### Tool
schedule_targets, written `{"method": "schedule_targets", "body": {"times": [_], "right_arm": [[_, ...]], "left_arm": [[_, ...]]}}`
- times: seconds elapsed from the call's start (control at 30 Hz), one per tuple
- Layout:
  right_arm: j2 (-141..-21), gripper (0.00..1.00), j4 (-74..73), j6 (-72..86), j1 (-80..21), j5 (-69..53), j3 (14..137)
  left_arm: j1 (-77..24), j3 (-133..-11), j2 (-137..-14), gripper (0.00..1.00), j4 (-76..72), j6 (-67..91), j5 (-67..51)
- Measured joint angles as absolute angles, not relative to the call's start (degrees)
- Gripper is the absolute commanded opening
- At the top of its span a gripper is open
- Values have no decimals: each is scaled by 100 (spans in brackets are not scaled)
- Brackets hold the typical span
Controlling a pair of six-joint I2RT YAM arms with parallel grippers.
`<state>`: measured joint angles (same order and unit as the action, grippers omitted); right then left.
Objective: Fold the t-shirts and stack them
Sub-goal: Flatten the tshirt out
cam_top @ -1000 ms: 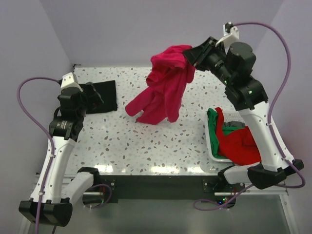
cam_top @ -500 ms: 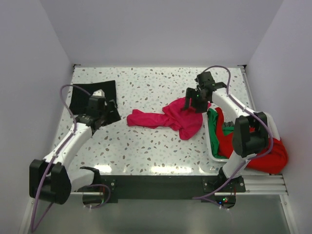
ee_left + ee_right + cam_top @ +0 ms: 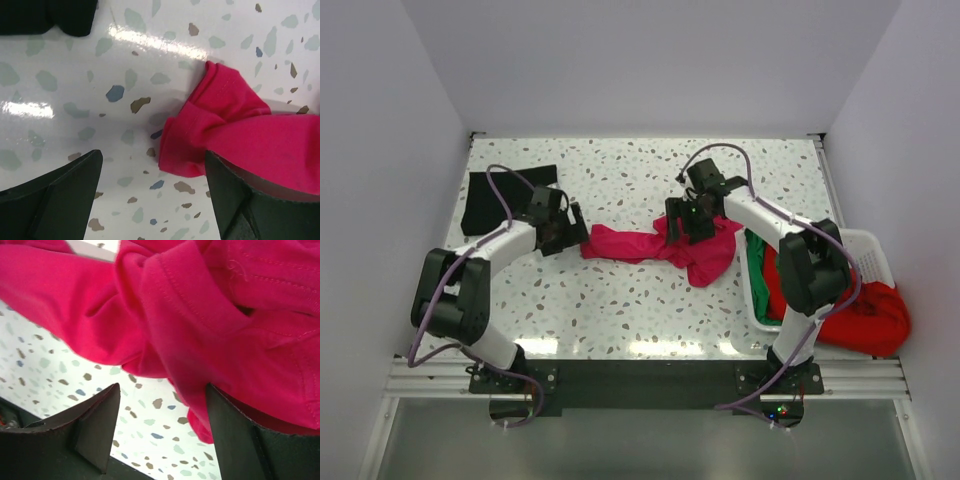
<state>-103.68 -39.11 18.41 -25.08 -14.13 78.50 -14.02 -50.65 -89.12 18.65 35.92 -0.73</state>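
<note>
While the pink t-shirt lies bunched, left jaws gape beside it. Right jaws gape wide over it.

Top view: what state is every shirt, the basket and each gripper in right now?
Magenta-pink cloth t-shirt: crumpled, unfolded, on table.
Black cloth t-shirt: folded.
White lattice plastic basket: holding bunched red shirt and green shirt.
Left gripper: open.
Right gripper: open.
</note>
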Motion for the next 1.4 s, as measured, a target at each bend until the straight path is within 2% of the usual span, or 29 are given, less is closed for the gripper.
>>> {"method": "schedule_targets", "body": {"times": [0.17, 0.27, 0.53, 0.57, 0.63, 0.67, 0.73, 0.77, 0.83, 1.03, 1.4], "right_arm": [[-10733, 72, -3894, 1682, -2484, -1170, 7867], [-10801, 72, -3892, 1629, -2473, -1009, 7872], [-10847, 71, -3752, 1496, -2473, -652, 8005], [-10906, 64, -3728, 1470, -2473, -646, 8040], [-11087, 52, -3677, 1387, -2473, -626, 8125], [-11194, 40, -3651, 1352, -2473, -611, 8158], [-11358, 28, -3647, 1306, -2473, -600, 8180], [-11397, 11, -3669, 1288, -2473, -600, 8187], [-11415, 0, -3774, 1275, -2473, -598, 8241], [-11030, 0, -4029, 1400, -2473, -591, 8431], [-9063, 0, -4410, 1988, -2473, -333, 8910]], "left_arm": [[-1402, -5513, -9544, 86, 1643, 3581, -220], [-1402, -5631, -9832, 81, 1520, 3573, -279], [-1402, -5795, -10125, 47, 1190, 3583, -694], [-1402, -5793, -10147, 38, 1160, 3607, -753], [-1402, -5778, -10165, 29, 1111, 3677, -864], [-1402, -5767, -10165, 19, 1087, 3688, -910], [-1402, -5730, -10165, 9, 1011, 3767, -1052], [-1402, -5708, -10162, 0, 976, 3804, -1111], [-1402, -5662, -10127, 0, 954, 3857, -1177], [-1402, -5704, -9537, 0, 1177, 3903, -1179], [-1232, -6563, -7859, 0, 1653, 3944, -1066]]}}
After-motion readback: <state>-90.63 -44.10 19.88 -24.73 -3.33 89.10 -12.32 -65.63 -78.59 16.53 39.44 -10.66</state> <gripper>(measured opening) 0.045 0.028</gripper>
